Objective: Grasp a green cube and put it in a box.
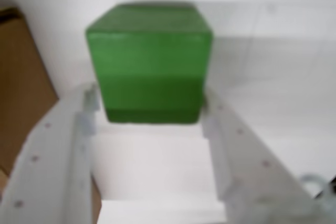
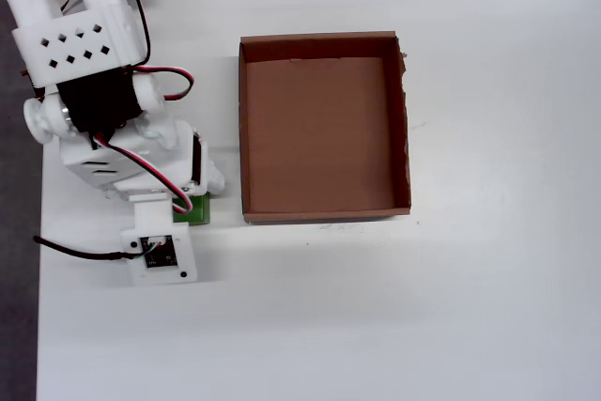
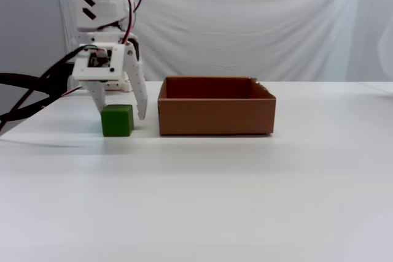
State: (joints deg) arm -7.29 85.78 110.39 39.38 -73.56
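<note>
Fixed view, left to right: the hand (image 3: 121,115) straddles the green cube (image 3: 116,120), fingers spread at its sides, not yet clamped. The cube rests on the tabletop (image 3: 202,188) just left of the empty box (image 3: 216,115). It looks light, rigid and matte; flat opposite faces suit gripping. Overhead, the arm hides most of it. The wrist view is blurred.

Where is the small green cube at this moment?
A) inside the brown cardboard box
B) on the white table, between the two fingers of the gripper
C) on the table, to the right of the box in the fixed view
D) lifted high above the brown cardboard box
B: the small bright-green cube rests on the white table between the fingers of the gripper, left of the shallow brown cardboard box in the fixed view.
</note>
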